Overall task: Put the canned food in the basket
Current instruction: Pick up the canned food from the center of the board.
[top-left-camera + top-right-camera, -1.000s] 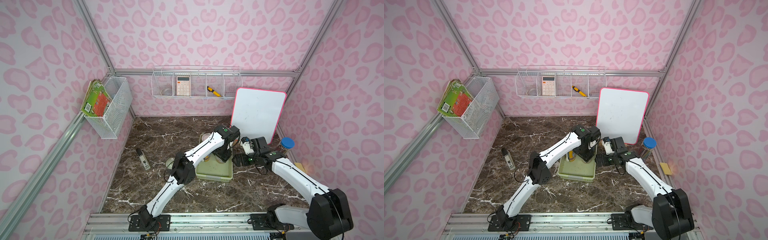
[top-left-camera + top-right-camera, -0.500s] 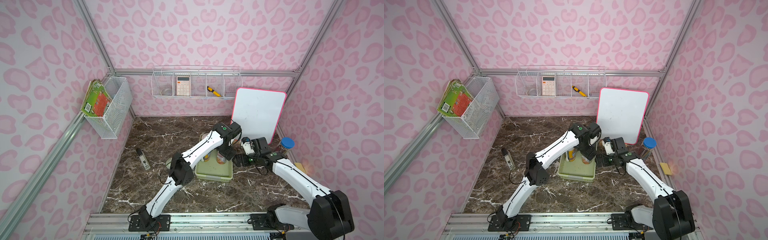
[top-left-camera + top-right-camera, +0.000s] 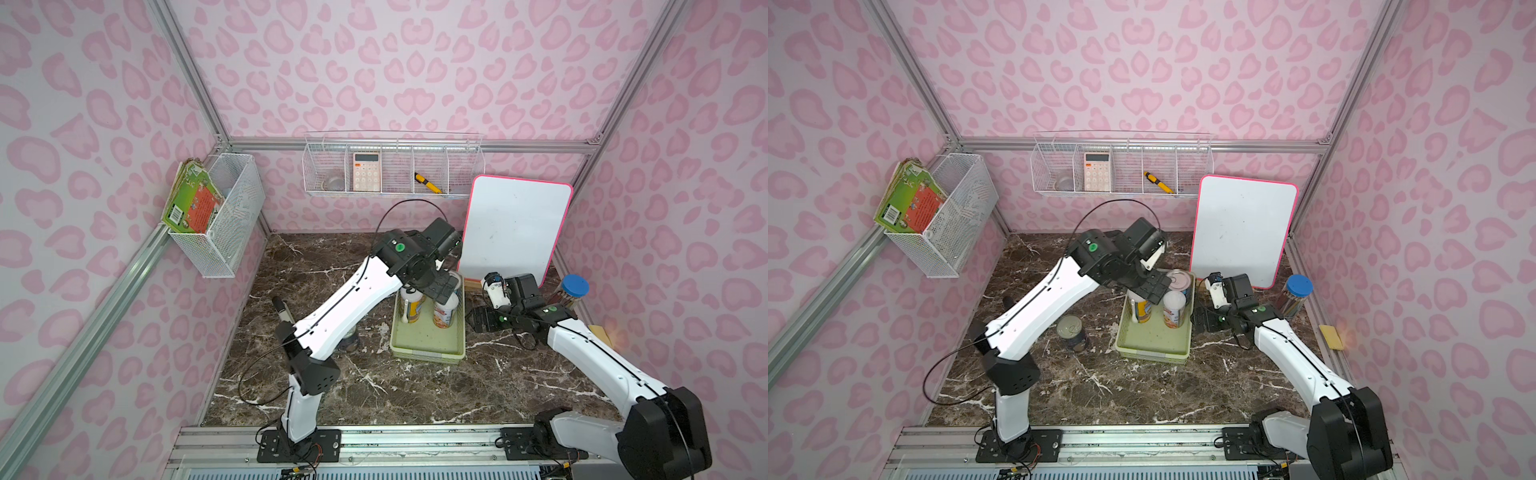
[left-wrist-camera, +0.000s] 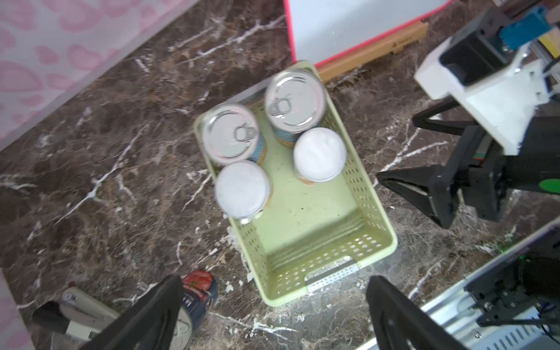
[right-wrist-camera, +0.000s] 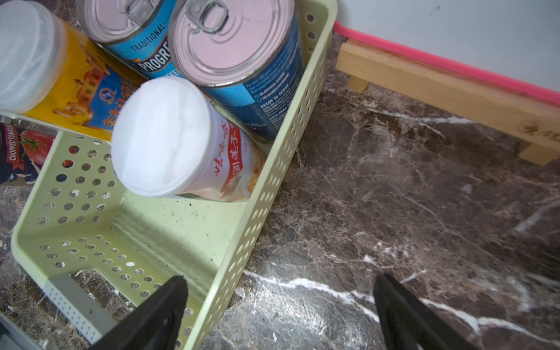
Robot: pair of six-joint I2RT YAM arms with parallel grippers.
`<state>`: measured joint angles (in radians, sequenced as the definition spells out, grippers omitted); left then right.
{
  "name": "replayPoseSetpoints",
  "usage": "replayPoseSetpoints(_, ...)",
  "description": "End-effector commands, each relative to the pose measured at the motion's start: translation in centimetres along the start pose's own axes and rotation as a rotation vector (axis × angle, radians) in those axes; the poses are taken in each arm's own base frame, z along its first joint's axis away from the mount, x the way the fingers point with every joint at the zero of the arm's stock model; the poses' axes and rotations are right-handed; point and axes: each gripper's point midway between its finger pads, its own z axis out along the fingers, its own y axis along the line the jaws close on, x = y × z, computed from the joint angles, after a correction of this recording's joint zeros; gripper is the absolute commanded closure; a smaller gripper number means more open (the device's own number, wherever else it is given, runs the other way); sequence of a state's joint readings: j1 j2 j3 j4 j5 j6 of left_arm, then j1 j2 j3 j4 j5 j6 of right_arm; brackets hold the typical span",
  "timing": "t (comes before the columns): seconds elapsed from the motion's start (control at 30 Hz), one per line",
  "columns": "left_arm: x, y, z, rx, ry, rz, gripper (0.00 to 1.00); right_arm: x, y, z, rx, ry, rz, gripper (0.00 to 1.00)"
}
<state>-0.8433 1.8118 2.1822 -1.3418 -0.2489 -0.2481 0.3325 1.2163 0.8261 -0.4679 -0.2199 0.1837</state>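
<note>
Here's the basket [image 3: 1152,337], pale green with perforated walls. Its long axis runs from the robot's side of the marble table [image 3: 1142,386] towards the whiteboard [image 3: 1241,232] at the back. Four cans stand in its far half, all upright with their tops to the ceiling. The two blue-labelled cans [image 4: 231,135] [image 4: 295,101] are at the very end, their silver pull-tab lids showing. The two white-capped cans [image 4: 242,189] [image 4: 319,154] stand just in front of them. The near half of the basket is bare floor.

The right wrist view gives the writing. One blue label reads "TRADITIONAL" above "PROGRE", and the rest is cut off. One white-capped can is orange-yellow and the other is white and red; both carry Chinese characters.

The dark can [image 3: 1072,330] is outside, upright on the marble on the left side of the basket and near it. Its label shows a tomato and "CHOPPED TOMATO".

The left gripper [image 3: 1154,286] hangs over the cans in the basket with its jaws spread wide and nothing between them. The right gripper [image 5: 280,280] sits low by the basket's right wall, its jaws likewise wide apart and empty. A blue-lidded tube [image 3: 1296,295] stands off by the right wall.
</note>
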Motion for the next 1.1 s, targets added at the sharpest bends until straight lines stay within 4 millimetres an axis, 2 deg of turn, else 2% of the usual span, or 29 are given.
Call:
replayPoseSetpoints(0.0,4.2,6.0,-1.2,-0.144,0.029,-0.176,0.01,-0.1,0.1,-0.1,-0.001,-0.004,0.008,0.01)
replayPoseSetpoints(0.07,8.4,8.6,0.0,-0.118,0.083,-0.3,0.01,0.0,0.3,0.0,-0.018,-0.003,0.004,0.01)
replayPoseSetpoints(0.13,12.1,9.9,1.4,-0.088,0.156,-0.388,0.0,0.0,0.5,0.1,-0.03,0.001,0.0,0.01)
replayPoseSetpoints(0.2,14.9,9.9,3.1,-0.066,0.226,-0.417,0.01,0.0,0.6,0.2,-0.034,0.006,-0.003,0.01)
replayPoseSetpoints(0.27,16.4,9.9,4.6,-0.056,0.264,-0.441,0.01,0.0,0.5,0.3,-0.035,0.006,-0.002,0.01)
replayPoseSetpoints(0.5,18.8,11.0,8.4,-0.052,0.359,-0.521,0.01,0.3,0.7,0.6,-0.045,0.017,-0.003,0.01)
replayPoseSetpoints(0.8,20.1,12.3,12.3,-0.062,0.44,-0.563,0.01,0.6,0.8,0.9,-0.058,0.028,-0.009,0.01)
replayPoseSetpoints(0.93,21.4,12.7,13.3,-0.079,0.477,-0.585,0.0,0.6,0.8,0.9,-0.059,0.028,-0.01,0.01)
replayPoseSetpoints(1.07,21.8,13.0,14.1,-0.09,0.485,-0.584,0.01,0.6,0.7,1.0,-0.057,0.03,-0.014,0.01)
